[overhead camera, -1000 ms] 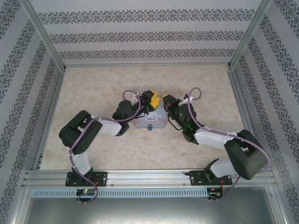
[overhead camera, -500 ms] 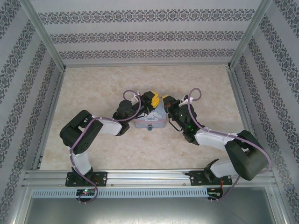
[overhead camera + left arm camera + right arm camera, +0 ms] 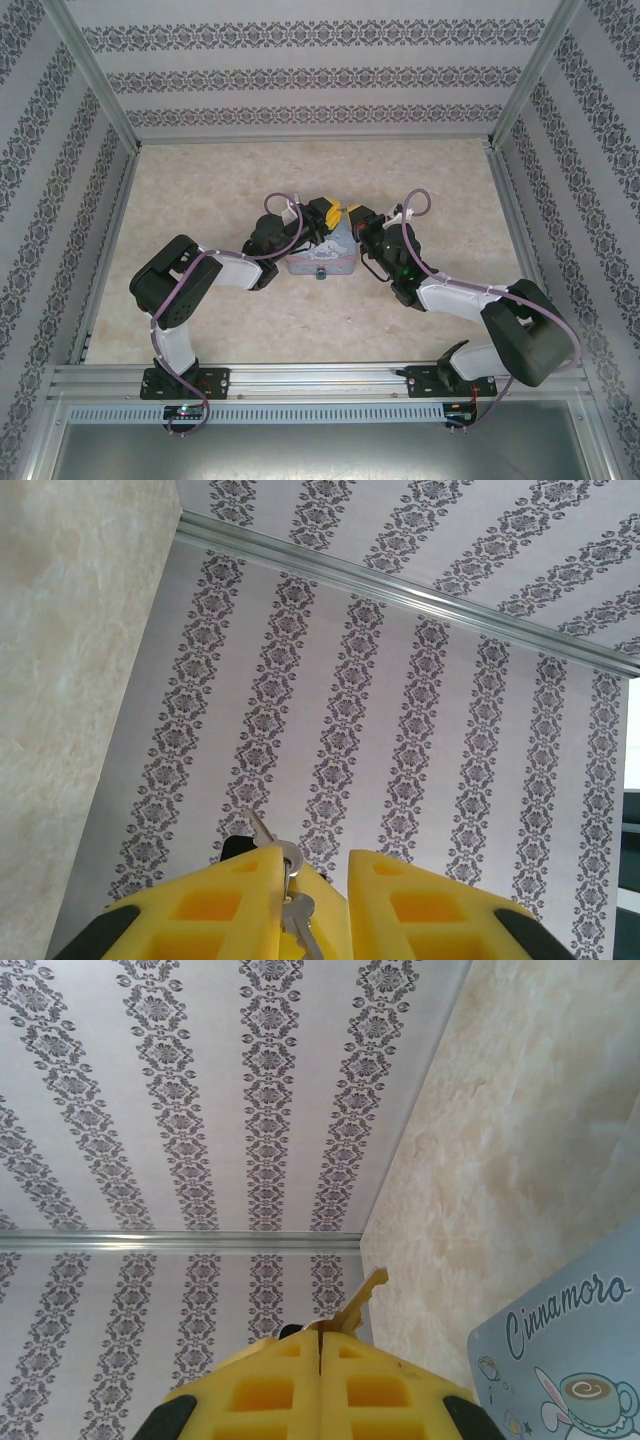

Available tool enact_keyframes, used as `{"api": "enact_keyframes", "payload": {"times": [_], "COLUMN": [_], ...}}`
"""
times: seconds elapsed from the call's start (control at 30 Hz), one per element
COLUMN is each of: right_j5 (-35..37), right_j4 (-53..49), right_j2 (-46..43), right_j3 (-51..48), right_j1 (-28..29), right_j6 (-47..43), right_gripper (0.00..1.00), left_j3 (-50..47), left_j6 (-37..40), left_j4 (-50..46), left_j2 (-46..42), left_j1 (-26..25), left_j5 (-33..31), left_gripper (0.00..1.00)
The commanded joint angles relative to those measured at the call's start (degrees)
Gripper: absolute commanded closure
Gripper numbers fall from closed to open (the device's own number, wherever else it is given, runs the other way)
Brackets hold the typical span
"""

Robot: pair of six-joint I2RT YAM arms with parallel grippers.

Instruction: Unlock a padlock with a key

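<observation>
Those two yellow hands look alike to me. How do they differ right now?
The left hand has its fingers slightly apart; the right hand has them pressed together. The right hand pinches a brass-coloured key pointing outward; the left hand has small silvery metal pieces in its gap. Both are yellow and sit by the blue tin.

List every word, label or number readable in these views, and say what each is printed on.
"Cinnamoro": cursive script on the blue tin, cut off at the frame edge in the right wrist view.
Tin in the top view: print too small to read.
Key in the right pincer: no marking legible.
Wallpaper: ornament, no words.
</observation>
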Motion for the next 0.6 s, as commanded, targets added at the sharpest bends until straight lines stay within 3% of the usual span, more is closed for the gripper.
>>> {"api": "enact_keyframes", "payload": {"times": [0.0,0.57], "right_j5": [-0.46,-0.40], "right_j4": [1.00,0.56], "right_j2": [-1.10,-1.37], "right_j3": [-0.15,0.38], "right_j1": [-0.47,-0.48], "right_j6": [-0.91,-1.11], "right_gripper": [1.00,1.00], "left_j3": [0.97,0.58], "left_j6": [1.24,1.51], "left_j4": [0.73,0.63], "left_j2": [0.26,0.30], "left_j1": [-0.16,-0.11], "left_j5": [0.35,0.31], "left_gripper": [0.78,0.93]}}
